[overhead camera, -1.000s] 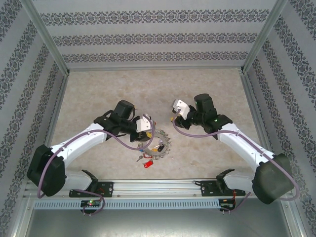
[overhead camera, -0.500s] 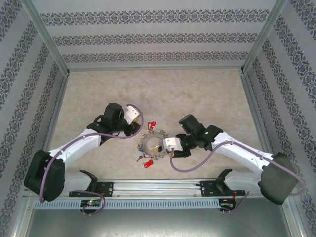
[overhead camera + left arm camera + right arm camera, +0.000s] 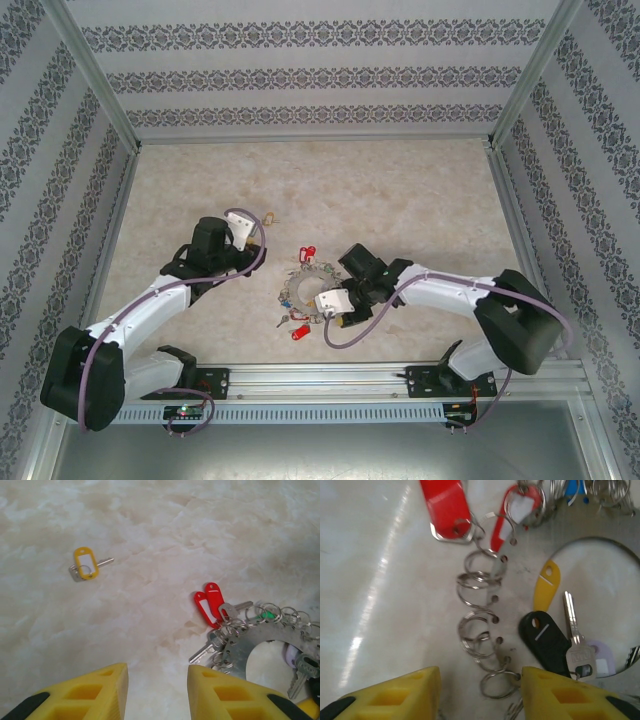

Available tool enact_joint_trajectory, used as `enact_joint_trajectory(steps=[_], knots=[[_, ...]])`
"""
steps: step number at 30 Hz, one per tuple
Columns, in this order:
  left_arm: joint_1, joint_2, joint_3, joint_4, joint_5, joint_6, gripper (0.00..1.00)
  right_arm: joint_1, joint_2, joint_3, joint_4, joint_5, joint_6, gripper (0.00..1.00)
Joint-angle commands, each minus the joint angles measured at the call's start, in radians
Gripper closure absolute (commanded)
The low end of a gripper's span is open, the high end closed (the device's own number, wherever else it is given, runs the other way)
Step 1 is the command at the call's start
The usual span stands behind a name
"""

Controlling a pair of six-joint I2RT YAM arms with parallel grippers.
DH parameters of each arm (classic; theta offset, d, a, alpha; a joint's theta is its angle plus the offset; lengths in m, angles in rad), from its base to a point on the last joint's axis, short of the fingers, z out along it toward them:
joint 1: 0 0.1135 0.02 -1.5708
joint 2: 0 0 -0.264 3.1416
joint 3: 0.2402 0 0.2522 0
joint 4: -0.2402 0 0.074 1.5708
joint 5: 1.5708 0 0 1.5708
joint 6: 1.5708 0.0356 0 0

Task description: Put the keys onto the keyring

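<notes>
- Your left gripper (image 3: 157, 695) hangs over the table (image 3: 165, 525). Its yellow fingers (image 3: 95, 695) are apart and there's nothing between them.
- Look up and left in that wrist view: a yellow-tagged key (image 3: 85, 564) lies flat on the marbled top, on its own and well apart from the keyring (image 3: 245, 647).
- The keyring lies flat on the near middle of the table, between your two arms, with keys and small split rings (image 3: 480, 625) fanned around its rim.
- Two red tags (image 3: 209, 602) lie side by side at the ring's outer edge, the edge facing your left gripper.
- Your right gripper (image 3: 480, 695) is right down over the keyring's rim. Its fingers are parted and straddle the row of split rings, and one small ring sits in the gap.
- You can't tell whether either pad touches that ring.
- In the open centre you've got a yellow tag (image 3: 546, 585), a black tag (image 3: 545, 640) and a silvery key (image 3: 574, 625) lying beside it.
- From above, one more red tag (image 3: 297, 333) lies just off the near edge of the ring. Whether it's hooked on, you can't tell.
</notes>
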Motion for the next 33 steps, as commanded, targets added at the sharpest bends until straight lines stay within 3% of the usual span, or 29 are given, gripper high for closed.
enact_joint_trajectory(steps=[1, 5, 12, 16, 21, 26, 30, 33], knots=[[0.013, -0.018, -0.002, 0.004, -0.011, -0.061, 0.64, 0.012, 0.049, 0.008, 0.093, 0.081, -0.028, 0.53], [0.015, -0.022, -0.017, 0.005, -0.02, -0.078, 0.64, 0.009, 0.098, 0.023, 0.155, 0.14, -0.02, 0.54], [0.015, -0.027, -0.019, 0.005, -0.013, -0.069, 0.64, -0.009, 0.182, 0.128, 0.211, 0.076, -0.006, 0.56], [0.014, -0.04, 0.0, 0.005, 0.048, -0.036, 0.64, -0.044, 0.218, 0.176, 0.216, 0.053, -0.02, 0.56], [0.013, -0.03, -0.006, 0.04, 0.072, -0.066, 0.63, -0.094, 0.138, 0.167, 0.142, 0.018, -0.047, 0.55], [0.013, -0.045, -0.011, 0.049, 0.044, -0.071, 0.64, -0.105, -0.017, 0.164, -0.095, -0.023, -0.093, 0.53], [0.014, -0.057, 0.0, 0.027, 0.013, -0.052, 0.63, 0.006, -0.101, 0.173, -0.172, 0.053, 0.027, 0.53], [0.014, -0.051, 0.01, -0.008, -0.042, -0.071, 0.64, 0.12, -0.08, 0.228, -0.151, 0.253, 0.325, 0.58]])
